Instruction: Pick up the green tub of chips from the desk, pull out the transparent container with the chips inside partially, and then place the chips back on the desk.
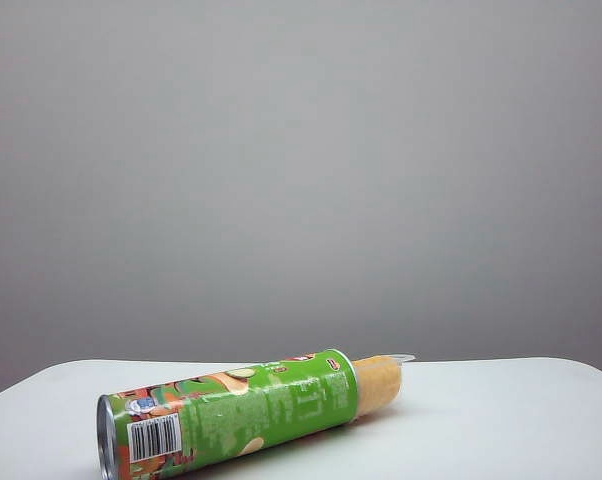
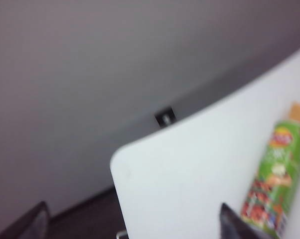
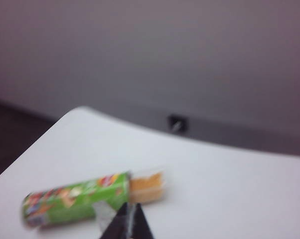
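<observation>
- The green tub of chips (image 1: 231,420) is laid on the bench (image 1: 501,420), with the chips (image 1: 378,385) partly drawn out.
- The left gripper (image 2: 132,226) is held with jaws wide, beside the tub.
- The right gripper (image 3: 130,224) is held above the tub, jaws closed, empty.

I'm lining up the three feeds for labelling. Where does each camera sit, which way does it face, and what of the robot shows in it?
Exterior view: low at the desk's edge, facing a grey wall; green tub lying flat, chips sticking out; no robot visible.
Left wrist view: raised off the desk corner, looking across it; left tool open, dark fingertips showing.
Right wrist view: above the desk, looking down at the tub; right tool shut, empty.
Shared: all three show tub and desk.
</observation>
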